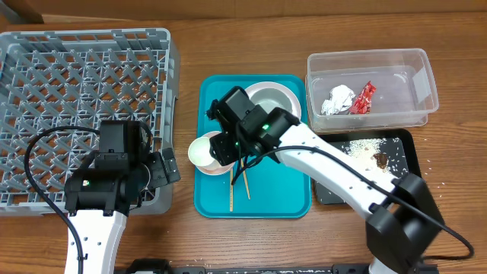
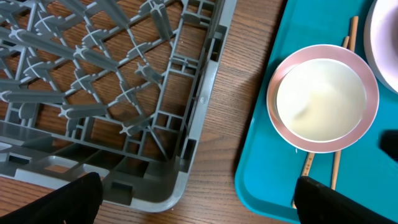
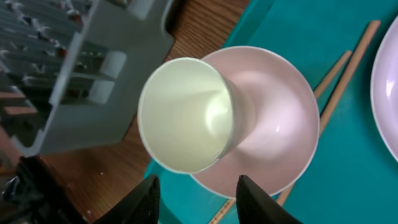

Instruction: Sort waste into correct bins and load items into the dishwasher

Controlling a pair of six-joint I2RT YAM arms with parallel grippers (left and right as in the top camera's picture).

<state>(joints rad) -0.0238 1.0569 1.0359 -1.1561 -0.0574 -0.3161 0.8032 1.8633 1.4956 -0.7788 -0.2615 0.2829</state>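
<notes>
Loading the dish rack (image 1: pixel 84 84) looks to be the step in hand. In the overhead view the napkin (image 1: pixel 338 99) and red wrapper (image 1: pixel 365 97) lie in the clear tub (image 1: pixel 365 53), the rice (image 1: pixel 358 148) sits on the black tray (image 1: pixel 405 144), and the rack shows no dishes where it is visible. The right gripper (image 1: pixel 228 146) hangs over the small white cup (image 1: pixel 202 151) at the left edge of the teal tray (image 1: pixel 289 198). The left gripper (image 1: pixel 166 167) sits at the rack's near right corner.

From the left wrist, the left gripper (image 2: pixel 196 202) has its jaws spread wide and holds nothing; the rack's corner and the pink-and-white bowl (image 2: pixel 323 98) lie below it.

From the right wrist, the cup (image 3: pixel 185 115) leans tipped in that bowl (image 3: pixel 280 137), near the chopsticks (image 3: pixel 348 59). The fingers (image 3: pixel 146 199) stand well apart and touch nothing. Next, I judge, this gripper must drop over the cup's wall, pinch it and carry it to the rack.
</notes>
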